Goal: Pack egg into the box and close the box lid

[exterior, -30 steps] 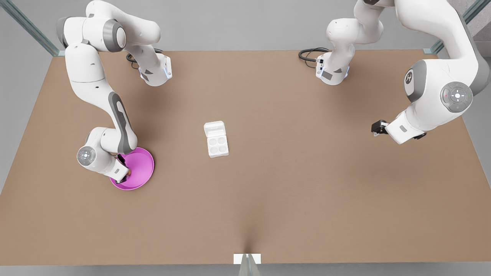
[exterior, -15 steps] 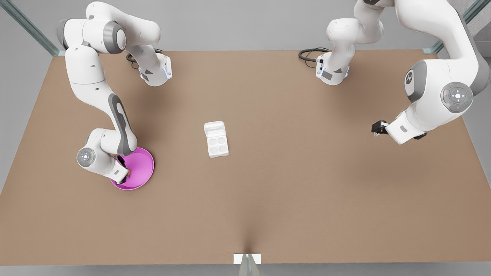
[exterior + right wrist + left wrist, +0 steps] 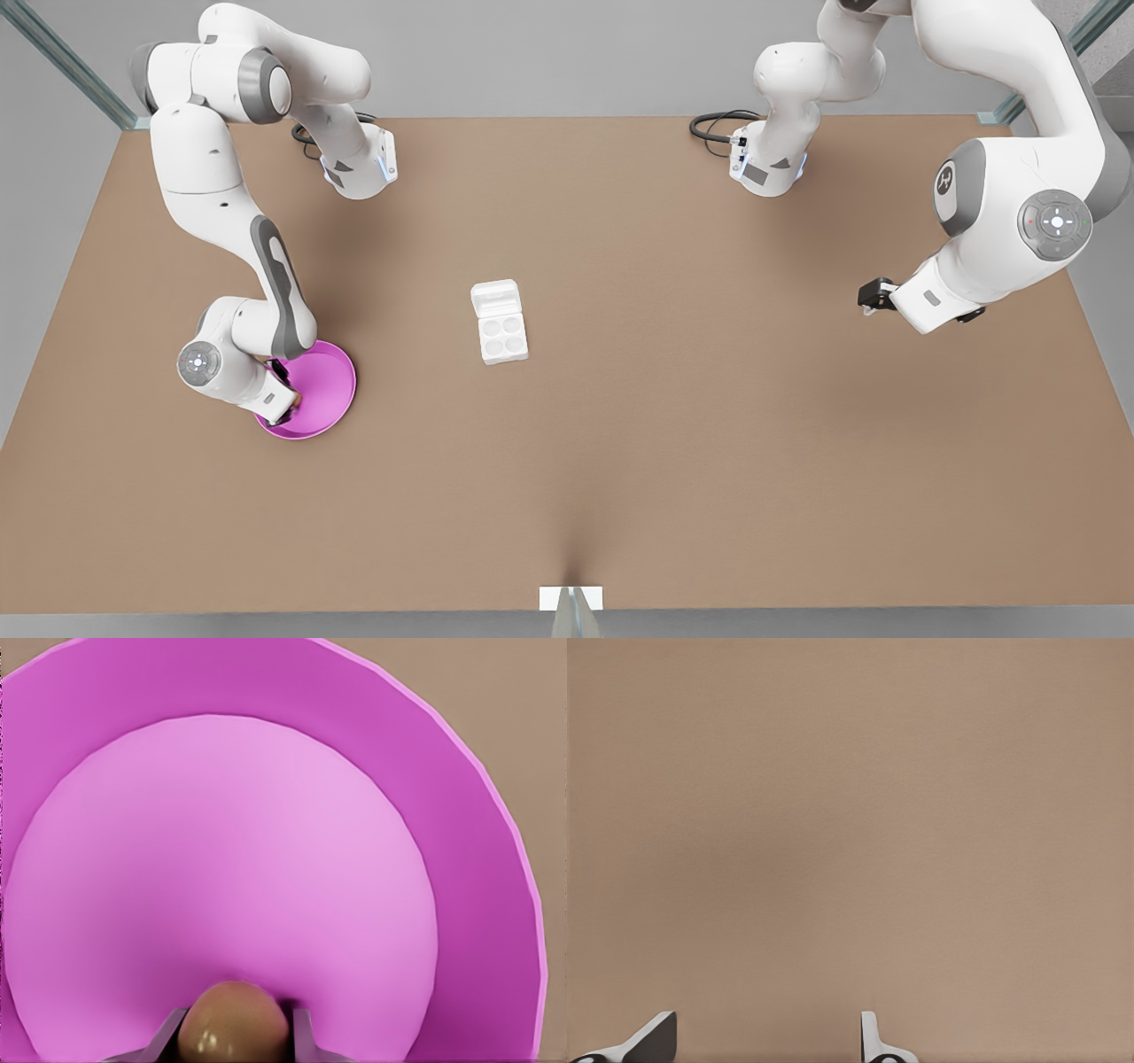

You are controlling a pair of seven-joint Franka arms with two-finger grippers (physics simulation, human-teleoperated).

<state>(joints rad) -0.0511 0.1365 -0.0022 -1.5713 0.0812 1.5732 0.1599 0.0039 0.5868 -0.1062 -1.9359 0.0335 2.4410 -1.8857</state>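
The tan-brown egg [image 3: 235,1025] lies on the pink plate [image 3: 461,815], and my right gripper [image 3: 235,1038] is shut on it, one finger against each side. In the front view this gripper [image 3: 288,403] reaches down into the plate [image 3: 332,381] at the front view's left. The white box [image 3: 502,337] sits mid-table with its four cups bare. The box lid [image 3: 494,298] lies open on the box's far side. My left gripper [image 3: 866,297] waits open above bare table at the front view's right, its fingers [image 3: 656,1036] spread wide.
The brown table [image 3: 664,425] stretches wide between the plate, the box and the waiting arm. Both arm bases stand at the far edge, with black cables [image 3: 718,124] beside them. A small white block [image 3: 570,598] sits at the near edge.
The right arm's wrist has shifted very slightly toward the front view's left over the plate. The left arm and the box have not moved.
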